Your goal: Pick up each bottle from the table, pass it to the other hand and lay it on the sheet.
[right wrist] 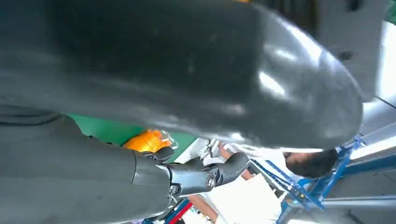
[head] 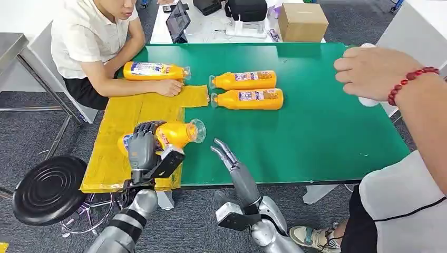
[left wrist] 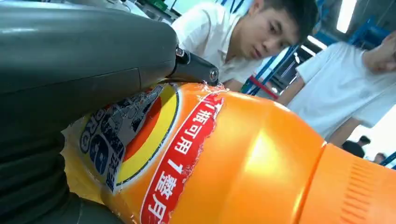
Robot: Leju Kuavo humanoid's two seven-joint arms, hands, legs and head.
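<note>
One orange bottle (head: pixel 168 134), torn yellow-blue label, in left hand (head: pixel 143 150).

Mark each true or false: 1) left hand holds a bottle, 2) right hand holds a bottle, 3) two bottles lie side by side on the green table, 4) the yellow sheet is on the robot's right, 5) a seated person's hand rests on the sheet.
1) True: the left hand grips an orange bottle over the yellow sheet.
2) False: the right hand holds nothing, fingers apart.
3) True: two bottles lie side by side on the green table.
4) False: it lies on the robot's left.
5) True: the person's hand rests there.
</note>
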